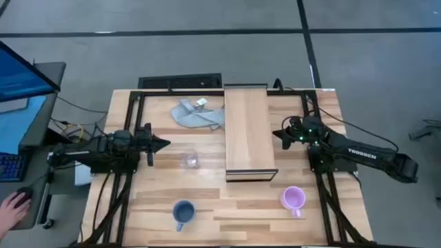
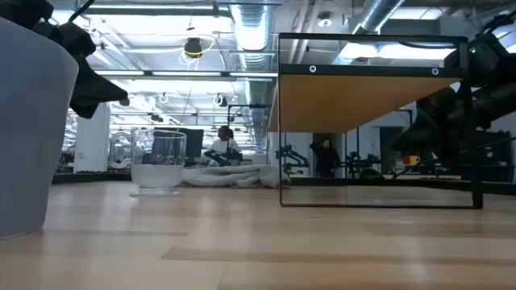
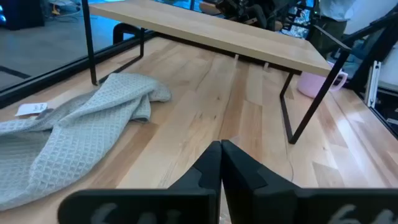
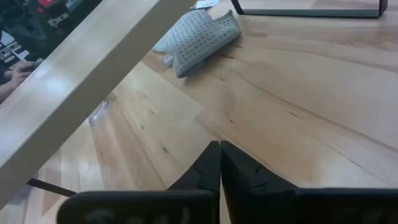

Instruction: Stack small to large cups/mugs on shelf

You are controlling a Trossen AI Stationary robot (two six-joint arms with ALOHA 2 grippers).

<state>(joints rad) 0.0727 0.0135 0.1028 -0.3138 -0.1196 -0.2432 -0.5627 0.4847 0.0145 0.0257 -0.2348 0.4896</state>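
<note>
The small clear glass cup stands on the table left of the shelf; it also shows in the low view. The blue-grey mug stands near the front edge. The pink-purple mug stands on the table right of the shelf's near end and shows in the left wrist view. My left gripper is shut and empty, left of the glass cup, above the table. My right gripper is shut and empty at the shelf's right side.
A grey waffle cloth with a white tag lies at the far side, left of the shelf. A dark keyboard-like object sits beyond the table's far edge. A person's hand rests on a mouse at a desk to the left.
</note>
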